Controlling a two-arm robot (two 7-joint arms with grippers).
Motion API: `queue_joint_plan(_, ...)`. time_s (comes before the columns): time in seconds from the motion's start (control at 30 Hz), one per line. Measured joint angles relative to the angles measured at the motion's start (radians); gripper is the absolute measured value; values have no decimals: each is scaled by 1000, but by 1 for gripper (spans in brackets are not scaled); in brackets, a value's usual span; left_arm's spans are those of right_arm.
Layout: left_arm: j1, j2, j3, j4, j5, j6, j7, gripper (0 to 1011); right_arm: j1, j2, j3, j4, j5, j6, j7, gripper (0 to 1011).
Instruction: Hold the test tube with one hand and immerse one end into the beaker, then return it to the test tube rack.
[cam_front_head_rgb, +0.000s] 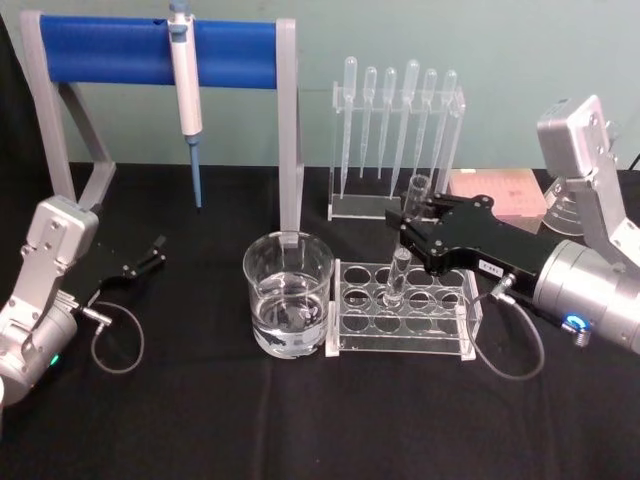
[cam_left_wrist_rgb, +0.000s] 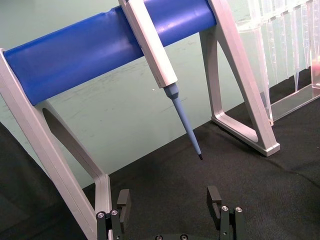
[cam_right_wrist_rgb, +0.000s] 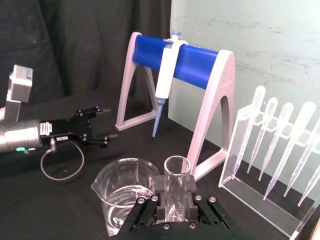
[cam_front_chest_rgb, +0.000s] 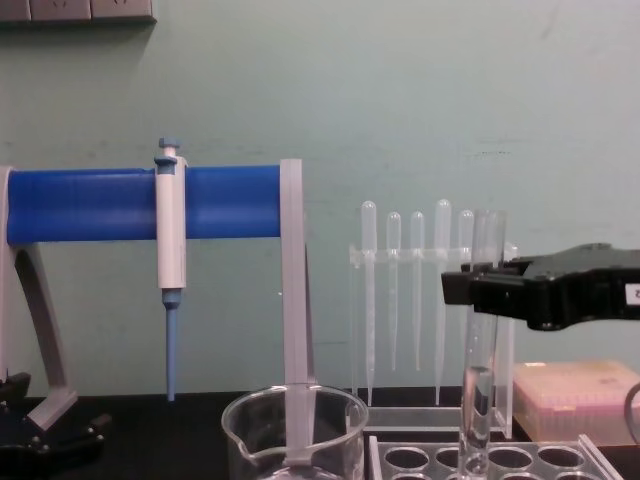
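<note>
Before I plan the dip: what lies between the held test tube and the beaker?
Head view: just the near-left holes and wall of the clear rack separate the test tube, in the right gripper, from the beaker.

Between you and the wide clear glass beaker (cam_front_head_rgb: 288, 293) lies open black bench (cam_front_head_rgb: 300, 420). The clear rack with round holes (cam_front_head_rgb: 403, 308) stands just beside the beaker on its right, the long clear glass test tube (cam_front_head_rgb: 399, 275) upright in it. Behind, the grey stand with the blue bar (cam_front_head_rgb: 158, 50), its hanging white-and-blue pipette (cam_front_head_rgb: 185, 75), and the holder of thin plastic droppers (cam_front_head_rgb: 395, 140) block passage.
</note>
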Motion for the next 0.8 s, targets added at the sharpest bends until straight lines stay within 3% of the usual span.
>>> queue_joint_plan(0.8,0,0,0,0,0,0,0,1000,-24,-61,-16,96,-68,-38,23,226)
